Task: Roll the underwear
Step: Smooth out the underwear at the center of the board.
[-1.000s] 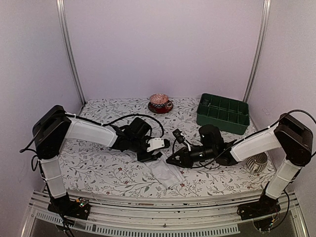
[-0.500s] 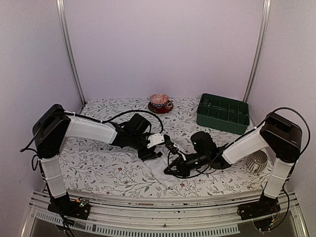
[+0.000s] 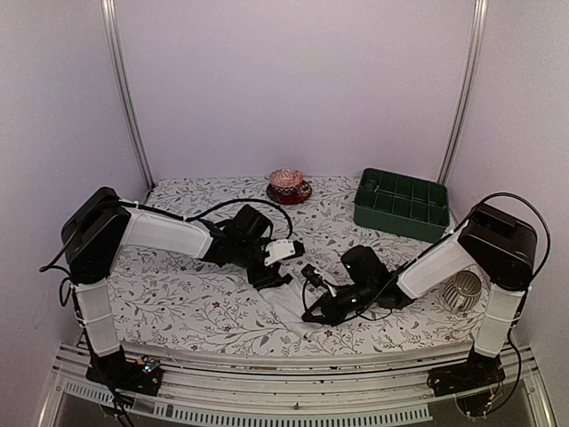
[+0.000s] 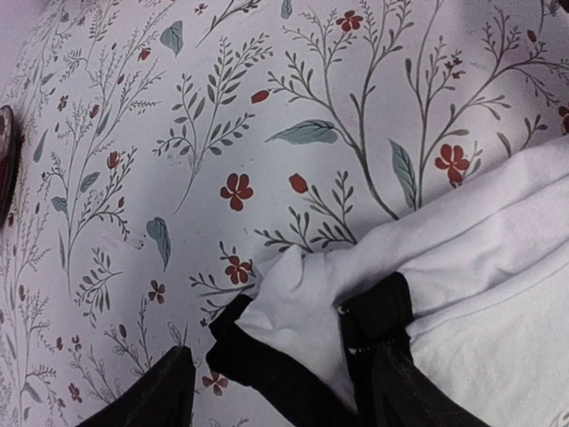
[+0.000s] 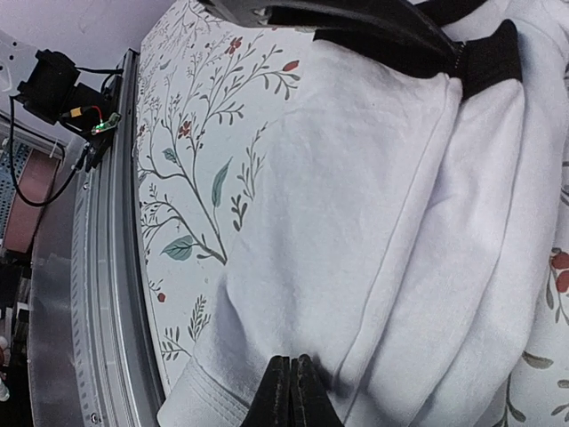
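Observation:
The white underwear (image 3: 292, 305) with black trim lies loosely folded on the floral tablecloth near the front middle. In the left wrist view its black waistband corner (image 4: 267, 360) lies between the fingers of my open left gripper (image 4: 284, 396), one finger (image 4: 160, 391) on the cloth-free side. In the overhead view my left gripper (image 3: 271, 277) is at the far end of the garment. At the garment's near end, close to the hem, my right gripper (image 5: 290, 374) is shut, its tips pinching a small pucker of the white fabric (image 5: 373, 178). From above, the right gripper (image 3: 312, 313) sits at the garment's right edge.
A green compartment tray (image 3: 402, 205) stands at the back right. A patterned bowl on a saucer (image 3: 289, 185) is at the back middle. A ribbed metal cup (image 3: 462, 292) lies near the right arm's base. The table's metal front rail (image 5: 98, 294) runs close to the garment.
My right arm moved down onto the white underwear and its jaws shut on the fabric. My left gripper opened wider at the waistband end.

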Available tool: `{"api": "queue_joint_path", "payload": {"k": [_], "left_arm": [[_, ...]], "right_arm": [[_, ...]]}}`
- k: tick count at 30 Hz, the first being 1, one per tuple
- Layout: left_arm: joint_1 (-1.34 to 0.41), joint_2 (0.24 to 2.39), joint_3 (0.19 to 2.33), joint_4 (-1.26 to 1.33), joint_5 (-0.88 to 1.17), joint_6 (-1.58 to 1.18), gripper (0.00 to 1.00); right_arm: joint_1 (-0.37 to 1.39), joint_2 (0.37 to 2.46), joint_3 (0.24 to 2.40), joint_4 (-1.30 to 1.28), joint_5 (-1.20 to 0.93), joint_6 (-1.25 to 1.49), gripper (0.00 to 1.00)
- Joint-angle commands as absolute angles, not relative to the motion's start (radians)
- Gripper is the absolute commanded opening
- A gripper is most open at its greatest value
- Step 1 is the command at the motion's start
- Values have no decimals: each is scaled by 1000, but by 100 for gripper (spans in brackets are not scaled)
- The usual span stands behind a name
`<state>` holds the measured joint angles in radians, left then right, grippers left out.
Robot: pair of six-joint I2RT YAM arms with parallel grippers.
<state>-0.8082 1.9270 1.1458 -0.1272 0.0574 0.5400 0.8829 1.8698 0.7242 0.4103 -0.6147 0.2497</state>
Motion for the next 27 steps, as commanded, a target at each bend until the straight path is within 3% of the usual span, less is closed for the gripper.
{"api": "queue_joint_path", "payload": {"k": [1, 9, 15, 22, 27], "left_arm": [[-795, 1934, 1157, -110, 0, 525, 76], [-741, 1874, 1129, -56, -54, 544, 98], [-703, 1787, 1083, -59, -12, 581, 98], [-703, 1751, 1032, -65, -8, 602, 98], [-715, 1733, 992, -78, 56, 605, 98]], "right_arm": [[872, 1894, 713, 356, -557, 283, 3], [864, 1907, 722, 307, -551, 277, 3], [865, 1823, 756, 259, -567, 235, 5], [897, 1679, 843, 143, -489, 194, 25], [944, 1643, 865, 103, -508, 174, 25]]}}
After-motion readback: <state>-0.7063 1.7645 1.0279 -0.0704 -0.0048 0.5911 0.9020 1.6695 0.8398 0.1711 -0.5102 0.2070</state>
